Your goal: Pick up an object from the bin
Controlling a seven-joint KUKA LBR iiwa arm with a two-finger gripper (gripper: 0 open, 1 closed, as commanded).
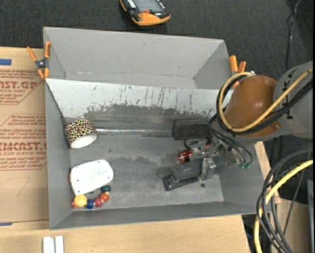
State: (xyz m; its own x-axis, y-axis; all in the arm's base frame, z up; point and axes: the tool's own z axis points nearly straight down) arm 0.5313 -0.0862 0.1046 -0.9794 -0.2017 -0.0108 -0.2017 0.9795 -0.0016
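The hand [206, 166] is hovering at the black bar's [178, 182] right end. Its opening cannot be told. Straddling the bar's narrow width is advisable.

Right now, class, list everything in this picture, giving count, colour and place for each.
Bin: one, grey, centre.
Tape roll: one, leopard-print, bin floor left.
Oval pad: one, white, front left.
Beads: cluster, red, yellow, blue, front-left corner.
Block: one, dark, right by back wall.
Flat piece: one, black, front right.
Small piece: one, red, just behind it.
Handheld device: one, orange-black, outside, beyond bin.
Arm: one, orange cover, right.
Gripper: one, metallic, over flat piece.
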